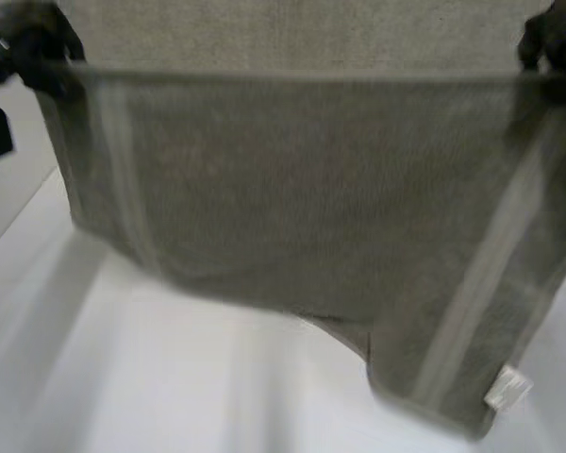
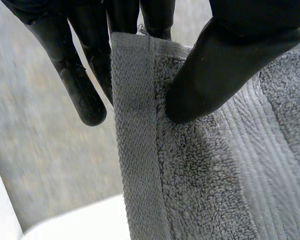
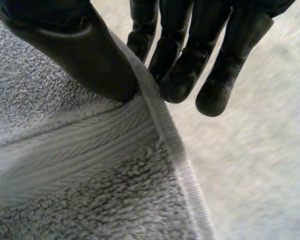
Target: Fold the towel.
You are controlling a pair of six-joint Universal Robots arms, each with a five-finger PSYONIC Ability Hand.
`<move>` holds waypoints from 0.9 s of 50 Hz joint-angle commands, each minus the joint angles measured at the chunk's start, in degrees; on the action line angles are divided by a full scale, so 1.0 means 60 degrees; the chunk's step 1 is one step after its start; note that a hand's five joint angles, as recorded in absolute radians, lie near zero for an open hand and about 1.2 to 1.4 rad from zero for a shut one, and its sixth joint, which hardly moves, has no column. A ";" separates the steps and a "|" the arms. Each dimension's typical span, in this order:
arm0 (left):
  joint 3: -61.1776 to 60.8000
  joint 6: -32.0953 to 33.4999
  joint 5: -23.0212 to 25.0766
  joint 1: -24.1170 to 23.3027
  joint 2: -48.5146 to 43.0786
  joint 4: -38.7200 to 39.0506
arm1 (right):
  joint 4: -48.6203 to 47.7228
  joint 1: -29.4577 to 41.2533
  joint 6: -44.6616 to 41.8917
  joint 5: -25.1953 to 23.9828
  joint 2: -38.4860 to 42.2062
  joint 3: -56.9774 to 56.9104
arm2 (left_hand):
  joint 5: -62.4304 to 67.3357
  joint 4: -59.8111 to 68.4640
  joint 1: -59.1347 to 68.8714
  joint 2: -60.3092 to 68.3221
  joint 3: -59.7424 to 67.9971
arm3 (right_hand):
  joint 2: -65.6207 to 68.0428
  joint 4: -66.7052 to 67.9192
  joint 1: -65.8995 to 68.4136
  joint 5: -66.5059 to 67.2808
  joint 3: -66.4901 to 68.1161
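Towel (image 1: 302, 217) is up over the table (image 1: 123, 377), its top edge pulled taut across the upper frame. The left hand (image 1: 33, 47) at upper left and the right hand (image 1: 552, 42) at upper right each pinch a top corner, thumb against fingers through the hem. It's thick, soft terry that hangs limp, likely light, grippy and not fragile. The hemmed corners look the surest hold. The label (image 1: 507, 387) dangles at lower right.

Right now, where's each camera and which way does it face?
Head view: at the robot's head, looking down at the white table; the grey striped terry towel is held taut between left hand and right hand.
Left wrist view: on that wrist, along the palm; its hand pinches the towel's hem.
Right wrist view: likewise, right hand pinching the hem.
Shared: the towel.
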 commanded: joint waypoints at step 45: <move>-0.2242 0.1042 0.0400 -0.0002 -0.3593 0.3939 | -0.3369 0.2161 -0.2099 0.1395 0.4011 0.2138 | 0.1004 0.0377 0.1331 0.0459 0.0545 | 0.0808 0.0502 0.0711 0.0579 0.0476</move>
